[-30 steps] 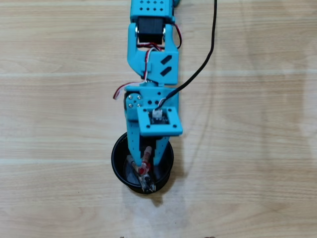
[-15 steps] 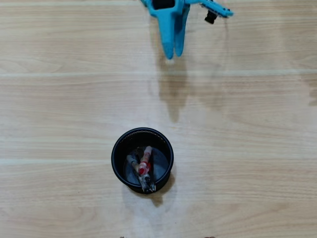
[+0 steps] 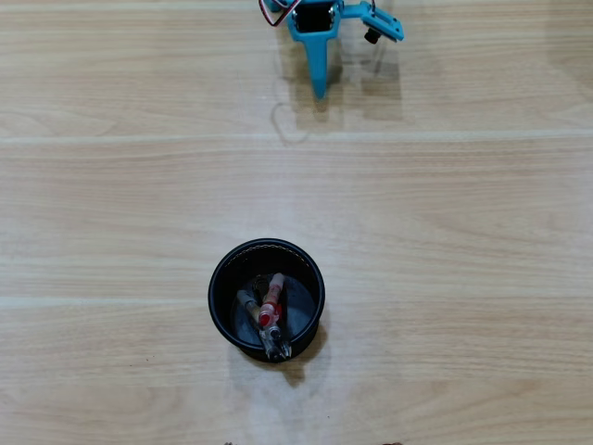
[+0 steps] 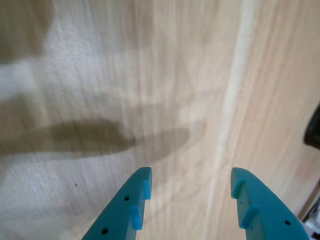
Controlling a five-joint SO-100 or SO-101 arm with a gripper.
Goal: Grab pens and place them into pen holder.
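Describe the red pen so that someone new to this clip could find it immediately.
In the overhead view, find the round black pen holder on the wooden table, below the blue gripper. The red pen leans inside it among the pens. It alone has a red, translucent barrel; the others look black and clear.

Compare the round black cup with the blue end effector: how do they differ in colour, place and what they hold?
The round black cylindrical cup is dark; the blue plastic end effector is bright. In the overhead view the cup stands low in the picture and the end effector sits at the top edge, far apart. The cup holds pens; the wrist view shows the end effector open and empty. Both are over the wooden table.
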